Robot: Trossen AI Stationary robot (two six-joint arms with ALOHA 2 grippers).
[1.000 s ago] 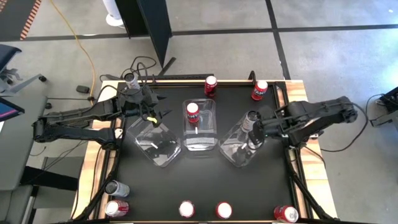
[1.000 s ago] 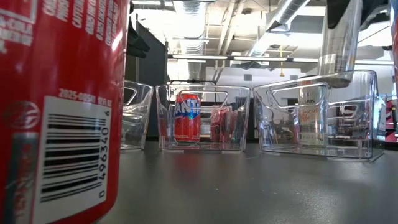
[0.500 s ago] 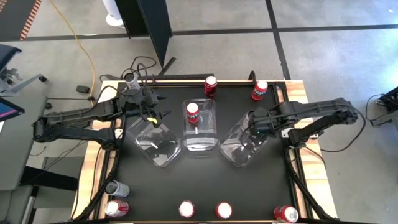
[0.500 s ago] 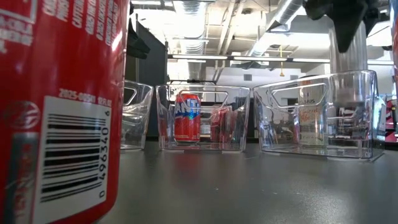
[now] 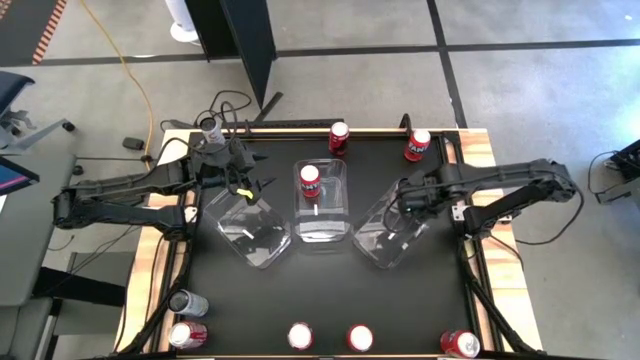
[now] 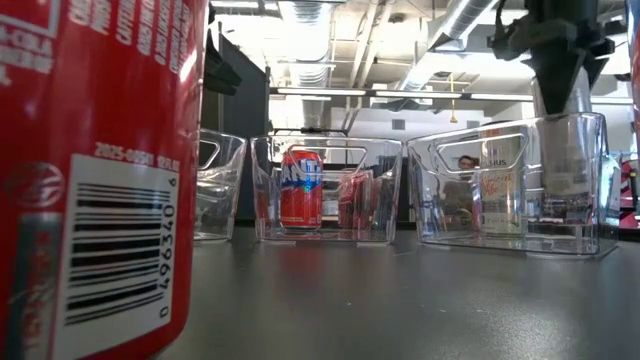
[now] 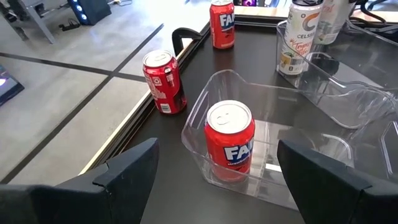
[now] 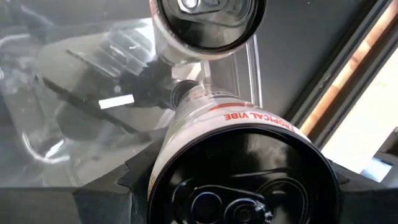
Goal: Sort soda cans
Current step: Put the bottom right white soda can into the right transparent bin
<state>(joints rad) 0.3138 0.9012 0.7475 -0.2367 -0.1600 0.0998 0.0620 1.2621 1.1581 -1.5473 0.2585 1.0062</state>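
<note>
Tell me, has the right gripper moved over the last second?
Yes. In the low view the right gripper has lowered its tall can into the right bin.

Bench [image 5: 320, 300]: black top, wooden edges.
Bins: three clear plastic ones in a row, left [image 5: 250, 228], middle [image 5: 321, 205], right [image 5: 385, 238].
Floor: grey concrete, yellow cable [image 5: 128, 62].
Person [image 6: 466, 162]: seen through the right bin.

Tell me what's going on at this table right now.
A two-armed robot is sorting soda cans into three clear bins. The right pincer holds a silver can down inside the right bin, which already holds another silver can. The left pincer hangs open over the left bin. The middle bin holds a red can; more cans wait along the table's edges.
</note>
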